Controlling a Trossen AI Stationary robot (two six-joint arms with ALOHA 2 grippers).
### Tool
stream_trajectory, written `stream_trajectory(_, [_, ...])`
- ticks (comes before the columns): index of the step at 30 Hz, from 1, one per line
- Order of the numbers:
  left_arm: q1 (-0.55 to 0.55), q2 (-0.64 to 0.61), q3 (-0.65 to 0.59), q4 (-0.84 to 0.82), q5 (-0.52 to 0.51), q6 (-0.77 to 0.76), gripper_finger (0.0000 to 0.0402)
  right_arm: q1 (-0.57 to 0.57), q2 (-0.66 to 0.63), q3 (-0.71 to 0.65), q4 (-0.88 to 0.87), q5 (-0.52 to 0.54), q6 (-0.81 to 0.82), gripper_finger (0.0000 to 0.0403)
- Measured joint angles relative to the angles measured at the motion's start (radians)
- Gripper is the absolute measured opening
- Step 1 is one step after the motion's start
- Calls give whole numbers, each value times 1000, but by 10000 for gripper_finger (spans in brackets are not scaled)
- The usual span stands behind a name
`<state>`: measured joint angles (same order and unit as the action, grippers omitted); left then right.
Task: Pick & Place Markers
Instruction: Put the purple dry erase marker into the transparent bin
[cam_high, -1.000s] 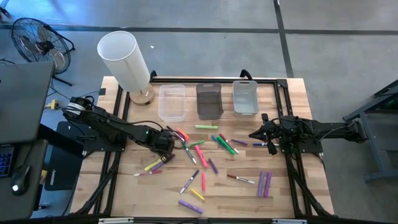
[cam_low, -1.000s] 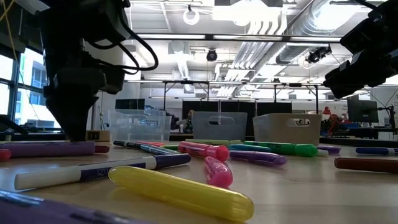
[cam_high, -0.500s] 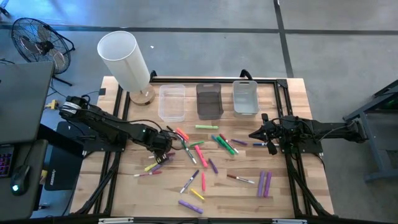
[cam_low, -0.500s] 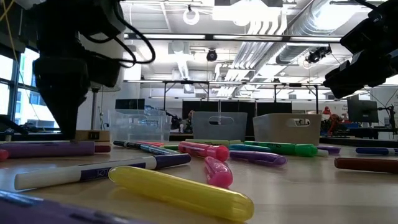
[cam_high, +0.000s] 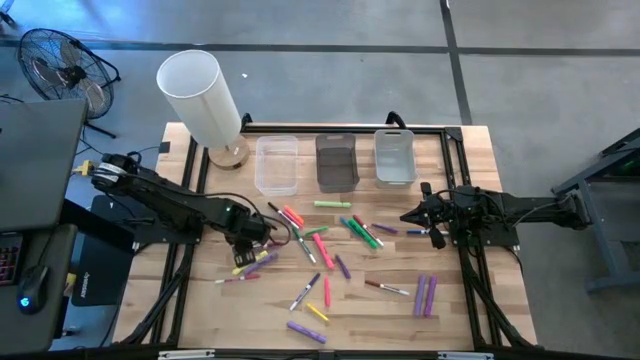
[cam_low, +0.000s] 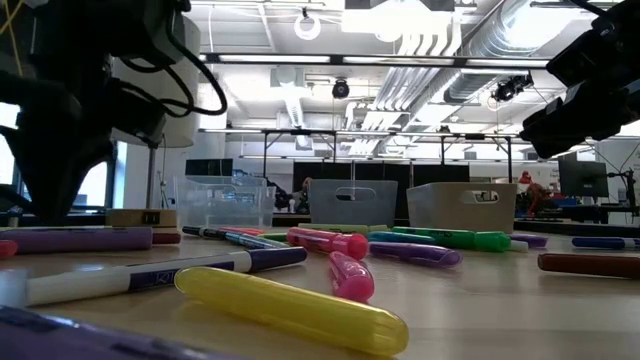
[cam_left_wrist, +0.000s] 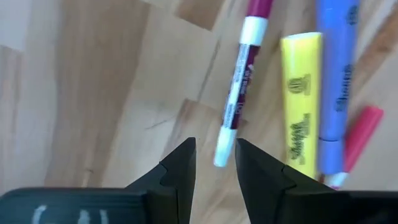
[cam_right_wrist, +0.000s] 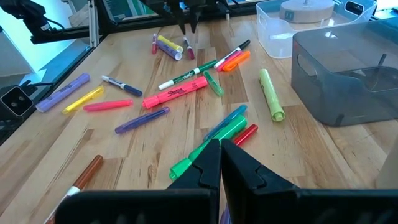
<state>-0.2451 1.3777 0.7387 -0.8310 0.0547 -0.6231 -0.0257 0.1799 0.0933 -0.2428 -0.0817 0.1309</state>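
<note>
With my left claw (cam_left_wrist: 211, 163) slightly apart over the white marker (cam_left_wrist: 238, 99) beside the yellow marker (cam_left_wrist: 301, 127), I judge descending and clamping comes next.

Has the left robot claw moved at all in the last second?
Yes. In the high view the left gripper has slid leftward, away from the clear bin, over the yellow marker.

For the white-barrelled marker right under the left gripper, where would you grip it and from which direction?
Grip the white-barrelled marker mid-barrel, coming straight down from above. It lies flat on the table, bare wood on one side and a yellow marker close on the other, so the left gripper's fingers should straddle its width.
</note>
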Motion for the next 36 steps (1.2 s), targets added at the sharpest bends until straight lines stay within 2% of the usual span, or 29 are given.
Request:
stream_trajectory(7, [0,2,0,20,-38,-1,108,0,5,0,-1,0,0,2])
stream_trajectory(30, [0,2,0,78,-8,14,108,0,6,0,-1,0,0,2])
stream_trajectory(36, [-53,2,0,81,-28,2,108,0,6,0,-1,0,0,2])
